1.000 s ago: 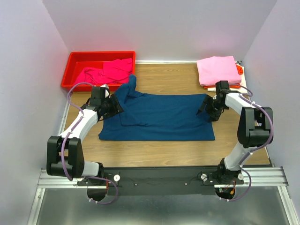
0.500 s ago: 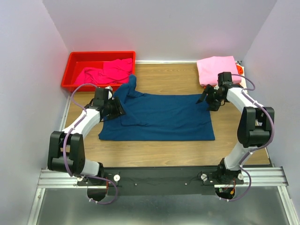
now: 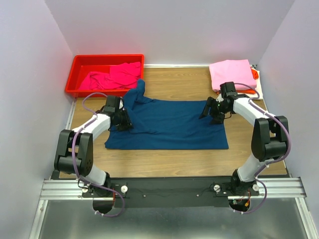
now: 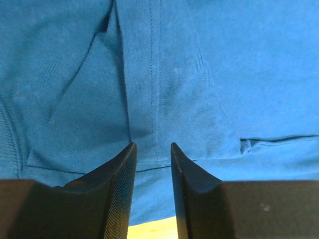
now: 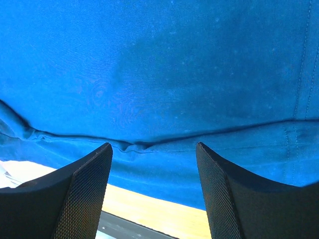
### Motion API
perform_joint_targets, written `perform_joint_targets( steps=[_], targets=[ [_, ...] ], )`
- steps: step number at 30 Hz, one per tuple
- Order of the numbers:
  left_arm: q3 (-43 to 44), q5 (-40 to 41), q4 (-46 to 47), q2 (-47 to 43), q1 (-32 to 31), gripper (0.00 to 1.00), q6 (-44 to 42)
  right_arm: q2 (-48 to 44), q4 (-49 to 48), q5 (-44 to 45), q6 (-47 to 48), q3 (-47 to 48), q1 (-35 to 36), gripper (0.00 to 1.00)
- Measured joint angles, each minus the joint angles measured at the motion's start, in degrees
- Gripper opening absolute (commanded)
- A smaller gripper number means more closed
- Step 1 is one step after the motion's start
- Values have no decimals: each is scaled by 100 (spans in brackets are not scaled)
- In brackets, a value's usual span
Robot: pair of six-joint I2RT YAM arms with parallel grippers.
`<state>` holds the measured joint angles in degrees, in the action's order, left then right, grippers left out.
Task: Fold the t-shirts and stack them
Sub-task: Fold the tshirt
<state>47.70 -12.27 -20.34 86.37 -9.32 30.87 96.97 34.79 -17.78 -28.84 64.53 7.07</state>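
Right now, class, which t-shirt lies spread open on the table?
The navy t-shirt, laid out mid-table. The magenta t-shirts are bunched in the red bin; the light pink t-shirt lies folded at the far-right corner.

Between your left fingers [image 4: 117,199] there is only a narrow gap, and the navy t-shirt [image 3: 169,124] lies directly under it. Beyond these fingers, to the far left, the red bin [image 3: 79,74] stands near. Your right fingers [image 5: 84,199] are wide apart above the shirt's edge. The folded pink stack [image 3: 230,73] is close beyond them, at the far right. On the near side of both, the counter [image 3: 174,159] is bare wood where you can pass.
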Motion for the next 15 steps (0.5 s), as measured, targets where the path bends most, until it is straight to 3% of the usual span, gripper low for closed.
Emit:
perform_joint_targets(
  steps=[15],
  targets=[
    [-48,542,-310,98,-214,43,4,214,24,-37,245,-358,120,75]
  ],
)
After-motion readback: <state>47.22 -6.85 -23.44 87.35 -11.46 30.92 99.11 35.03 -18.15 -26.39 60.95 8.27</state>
